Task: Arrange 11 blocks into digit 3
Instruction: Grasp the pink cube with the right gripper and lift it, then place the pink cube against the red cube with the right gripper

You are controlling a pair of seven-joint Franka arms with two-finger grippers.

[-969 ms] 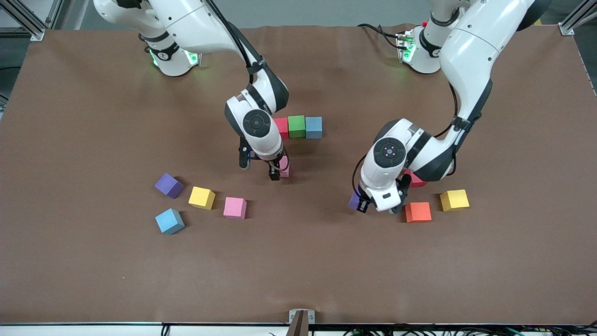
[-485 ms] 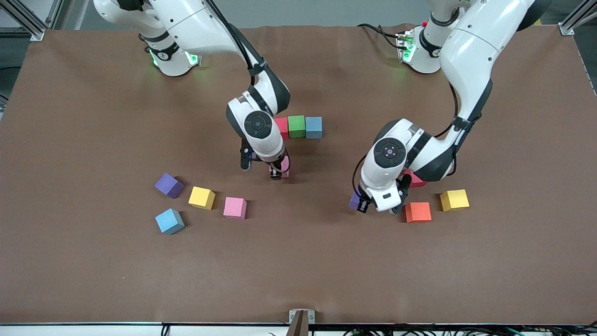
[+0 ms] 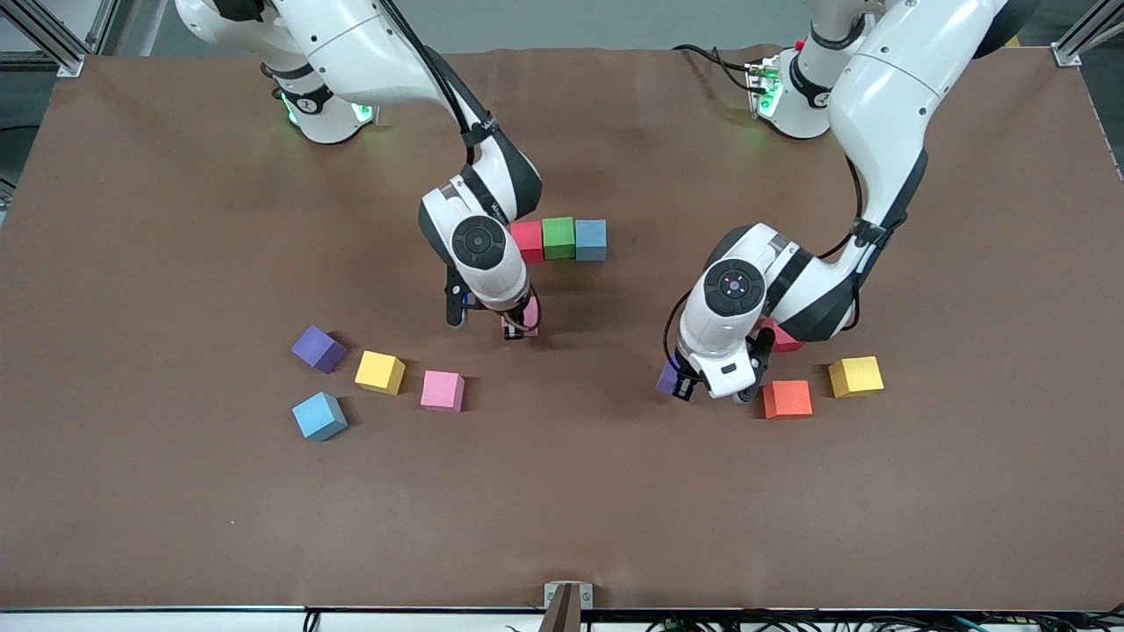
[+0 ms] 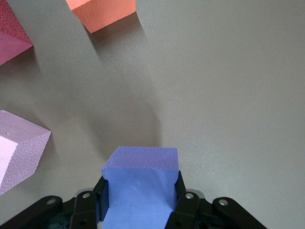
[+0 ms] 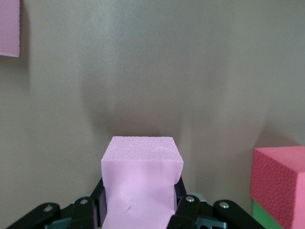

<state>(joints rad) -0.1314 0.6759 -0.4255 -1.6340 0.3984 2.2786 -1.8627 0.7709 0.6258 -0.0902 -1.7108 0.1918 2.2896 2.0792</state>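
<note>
My right gripper (image 3: pixel 516 327) is shut on a pink block (image 5: pixel 140 164) and holds it low over the table, just nearer the front camera than a row of red (image 3: pixel 528 240), green (image 3: pixel 558 238) and blue (image 3: pixel 591 240) blocks. My left gripper (image 3: pixel 681 384) is shut on a purple block (image 4: pixel 140 174), low over the table beside an orange block (image 3: pixel 787 399) and a partly hidden red block (image 3: pixel 784 341). A yellow block (image 3: pixel 855 376) lies a little toward the left arm's end.
Toward the right arm's end lie loose purple (image 3: pixel 318 348), yellow (image 3: pixel 379 371), pink (image 3: pixel 442 391) and blue (image 3: pixel 320 416) blocks. A pale pink block (image 4: pixel 19 152) shows close to my left gripper in the left wrist view.
My right gripper has shifted a little toward the front camera with the pink block in it. My left arm has not moved.
</note>
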